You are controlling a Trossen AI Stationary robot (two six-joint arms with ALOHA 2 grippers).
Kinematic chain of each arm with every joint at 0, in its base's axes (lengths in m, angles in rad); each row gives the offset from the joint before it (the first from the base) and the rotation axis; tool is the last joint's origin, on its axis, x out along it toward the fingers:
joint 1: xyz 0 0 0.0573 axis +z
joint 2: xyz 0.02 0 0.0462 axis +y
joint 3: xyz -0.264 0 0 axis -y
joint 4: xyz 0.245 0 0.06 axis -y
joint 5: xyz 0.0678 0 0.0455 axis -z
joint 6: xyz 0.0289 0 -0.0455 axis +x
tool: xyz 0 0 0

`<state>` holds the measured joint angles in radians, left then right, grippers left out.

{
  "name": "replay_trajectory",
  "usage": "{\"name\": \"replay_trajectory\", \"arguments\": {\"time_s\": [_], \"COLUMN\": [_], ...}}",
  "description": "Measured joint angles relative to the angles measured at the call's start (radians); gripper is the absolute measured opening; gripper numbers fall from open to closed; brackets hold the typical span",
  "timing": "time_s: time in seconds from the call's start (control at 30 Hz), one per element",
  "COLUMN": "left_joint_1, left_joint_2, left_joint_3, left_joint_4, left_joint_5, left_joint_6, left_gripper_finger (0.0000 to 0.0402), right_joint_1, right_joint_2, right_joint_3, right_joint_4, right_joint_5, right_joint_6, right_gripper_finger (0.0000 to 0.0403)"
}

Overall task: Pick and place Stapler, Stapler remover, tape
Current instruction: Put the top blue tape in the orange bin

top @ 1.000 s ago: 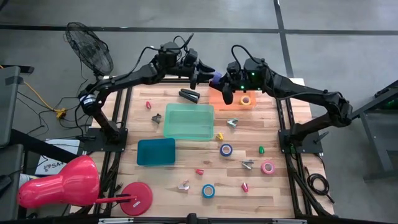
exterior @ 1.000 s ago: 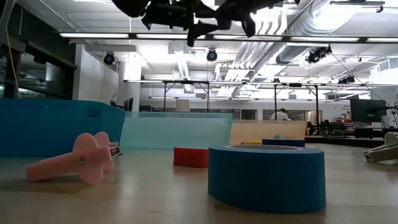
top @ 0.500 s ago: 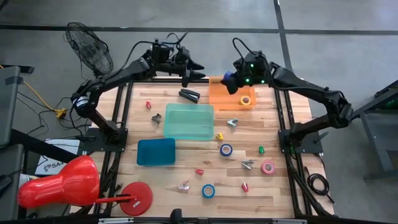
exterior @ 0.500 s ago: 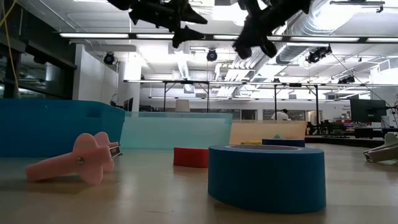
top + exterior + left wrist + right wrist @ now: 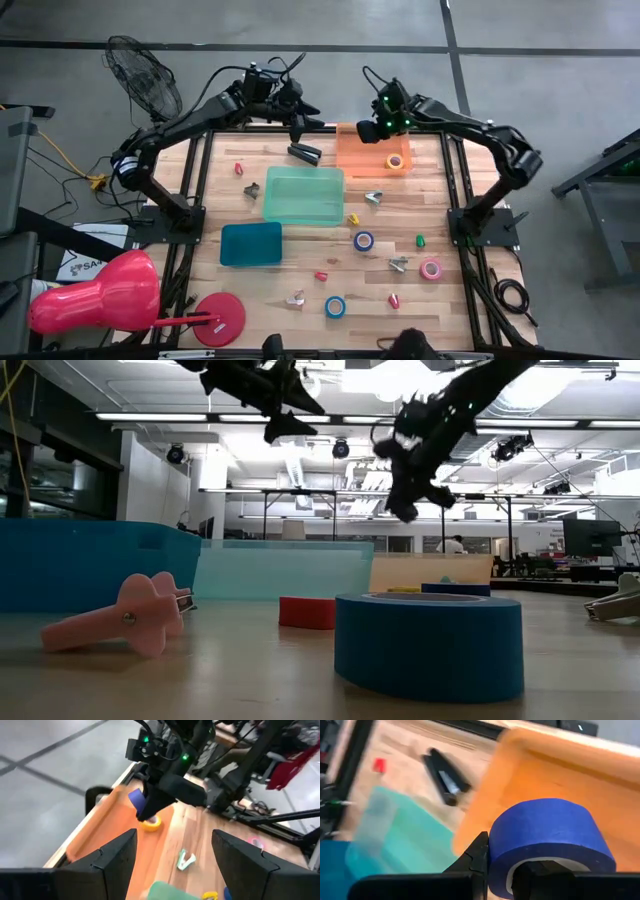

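My two arms are dark, near-black, built from slim tubular links with chunkier joint housings. Black cables loop loosely off both wrists. The right arm [image 5: 470, 125] shows small green lights glowing on its wrist housing; the left arm [image 5: 190, 120] has none lit. Each arm stands on a black base plate. The left gripper's fingers [image 5: 117, 857] are broad, matte-black angular wedges.

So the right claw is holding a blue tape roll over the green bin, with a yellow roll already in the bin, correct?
Wrong bin. The right claw holds the blue roll over the orange bin, where the yellow roll lies; the high and right wrist views show it.
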<state>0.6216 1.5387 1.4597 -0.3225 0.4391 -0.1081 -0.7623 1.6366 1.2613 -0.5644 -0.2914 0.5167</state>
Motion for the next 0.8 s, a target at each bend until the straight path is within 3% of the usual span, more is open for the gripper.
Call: {"name": "replay_trajectory", "arguments": {"time_s": [0.33,0.63,0.8], "left_joint_1": [0.000,0.000,0.000], "left_joint_2": [0.000,0.001,0.001], "left_joint_3": [0.000,0.000,0.000], "left_joint_4": [-0.066,-0.106,-0.141], "left_joint_5": [-0.084,-0.156,-0.214], "left_joint_6": [-0.001,-0.001,-0.001], "left_gripper_finger": [0.0252,0.0252,0.0252], "right_joint_1": [-0.062,-0.112,-0.123], "right_joint_2": [0.133,0.174,0.207], "right_joint_3": [0.000,0.000,0.000], "right_joint_4": [-0.096,-0.126,-0.150], "right_joint_5": [0.108,0.212,0.214], "right_joint_6": [-0.016,-0.023,-0.040], "right_gripper_finger": [0.0035,0.0044,0.0036]}}
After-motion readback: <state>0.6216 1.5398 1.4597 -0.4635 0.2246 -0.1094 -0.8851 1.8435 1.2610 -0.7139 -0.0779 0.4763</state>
